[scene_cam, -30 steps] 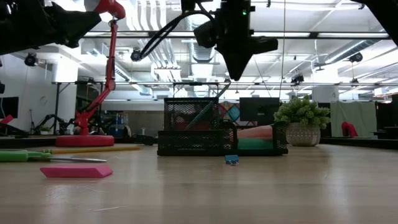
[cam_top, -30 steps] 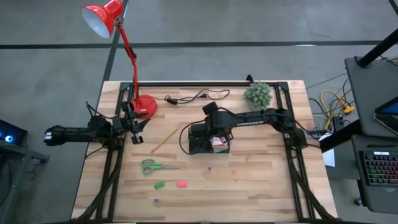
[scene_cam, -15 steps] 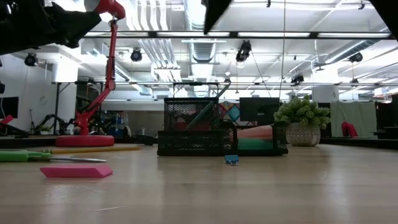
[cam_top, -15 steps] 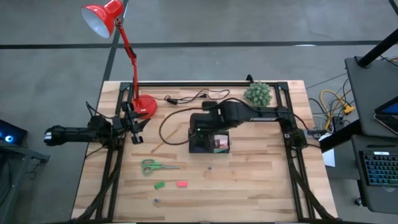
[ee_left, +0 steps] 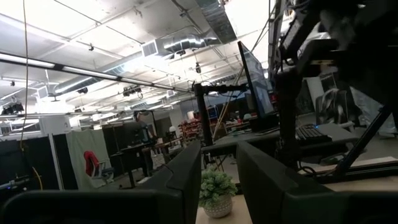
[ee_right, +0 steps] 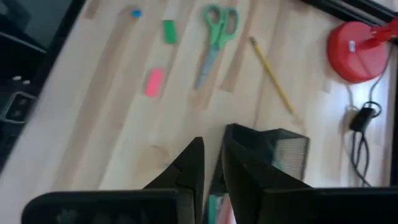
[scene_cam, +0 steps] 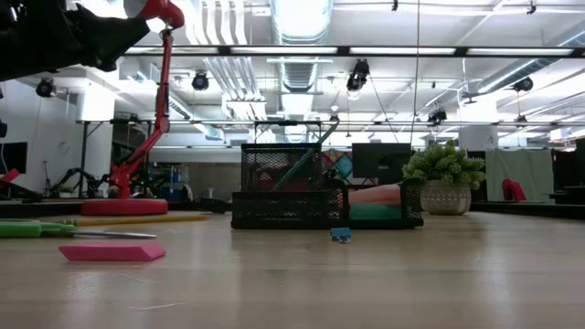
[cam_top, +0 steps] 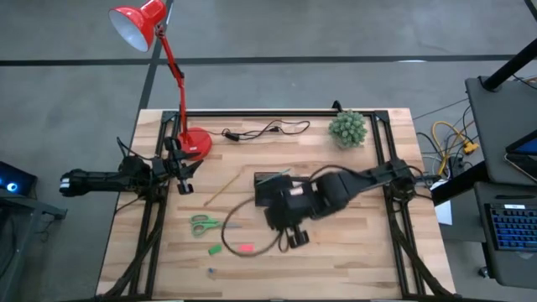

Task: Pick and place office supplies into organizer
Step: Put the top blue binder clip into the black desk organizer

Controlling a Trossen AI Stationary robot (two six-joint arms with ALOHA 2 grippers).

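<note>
Right gripper (cam_top: 295, 238) now off organizer (cam_top: 267, 186), nr scissors (cam_top: 204, 224).

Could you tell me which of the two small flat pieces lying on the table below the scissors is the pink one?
The pink piece is the one nearer the right gripper; the green piece lies beside it, farther toward the left arm's side, under the scissors.

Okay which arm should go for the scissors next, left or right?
Probably the right. Its gripper hangs empty above the table's middle beside the organizer, with the scissors close by. The left gripper waits at the table's left edge by the lamp base.
</note>
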